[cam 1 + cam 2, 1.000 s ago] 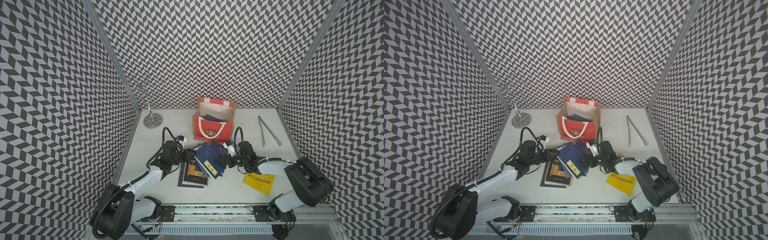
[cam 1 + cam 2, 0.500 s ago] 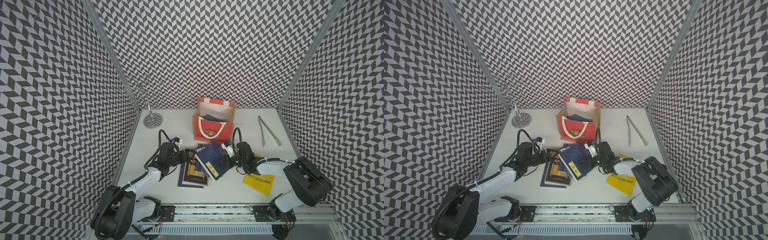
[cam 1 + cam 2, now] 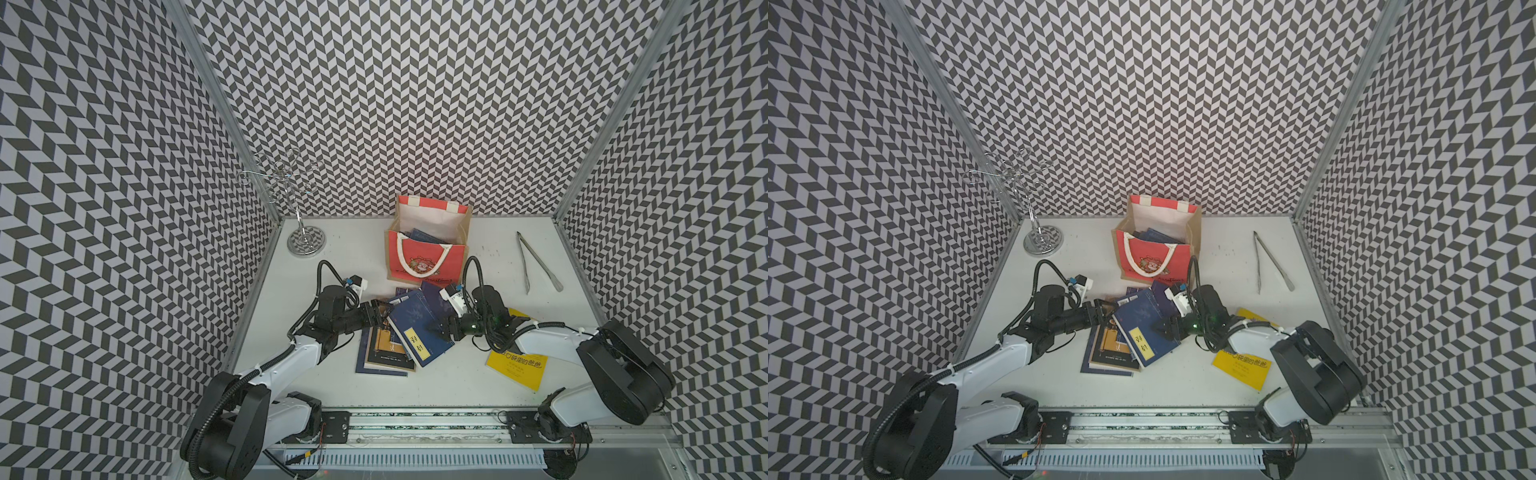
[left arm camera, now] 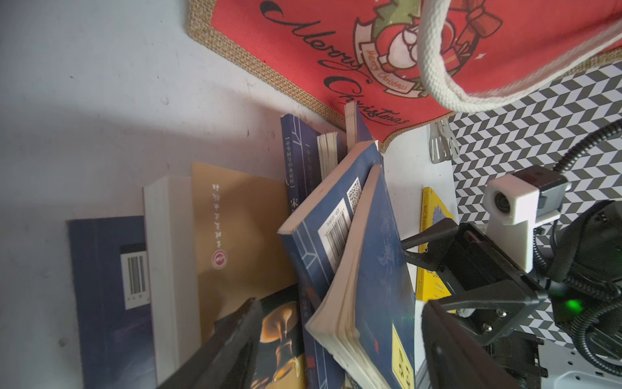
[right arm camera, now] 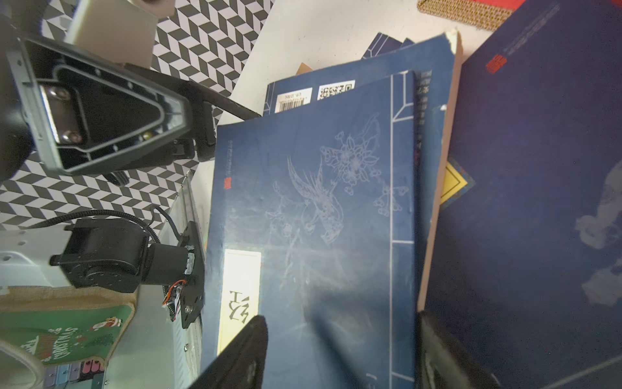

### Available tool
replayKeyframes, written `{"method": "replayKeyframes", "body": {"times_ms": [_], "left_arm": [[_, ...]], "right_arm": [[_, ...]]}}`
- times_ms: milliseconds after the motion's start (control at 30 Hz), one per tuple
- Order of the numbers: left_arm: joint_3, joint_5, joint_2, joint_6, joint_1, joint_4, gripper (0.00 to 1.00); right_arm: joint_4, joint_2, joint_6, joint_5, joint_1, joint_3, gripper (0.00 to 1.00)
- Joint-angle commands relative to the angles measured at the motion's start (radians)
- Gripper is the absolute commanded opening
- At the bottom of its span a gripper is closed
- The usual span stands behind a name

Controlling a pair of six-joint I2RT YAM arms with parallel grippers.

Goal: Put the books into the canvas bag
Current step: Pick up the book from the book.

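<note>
White tabletop [image 3: 457, 399], books [image 3: 409, 320] beneath right gripper [image 3: 435, 331]

White table [image 3: 457, 386]: canvas bag [image 3: 428, 259], books [image 3: 415, 328], yellow book [image 3: 517, 365], tongs [image 3: 523, 266], wire stand [image 3: 306, 242].

bks [image 3: 420, 235] in canvas bag [image 3: 455, 262]: mostly hidden | yellow bk [image 3: 517, 368]: part under R arm [image 3: 544, 343] | lower pile [image 3: 382, 361]: covered
</note>
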Motion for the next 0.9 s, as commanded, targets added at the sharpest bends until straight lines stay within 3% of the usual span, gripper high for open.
{"method": "replayKeyframes", "body": {"times_ms": [0,200,567,867], "left_arm": [[-0.012,0.012,-0.011,0.003,-0.002,-0.025,0.72],[-0.026,0.083,0.016,-0.027,-0.011,0.071,0.62],[-0.002,0.06,0.002,-0.022,-0.038,0.031,0.34],[0.032,0.012,-0.022,0.008,-0.05,-0.064,0.33]], "right_arm": [[0.047,0.001,-0.016,0.001,0.015,0.005,0.67],[0.041,0.001,-0.021,0.003,0.018,0.01,0.67],[0.036,0.0,-0.026,0.009,0.021,0.01,0.67],[0.04,0.004,-0.026,0.007,0.021,0.014,0.66]]}}
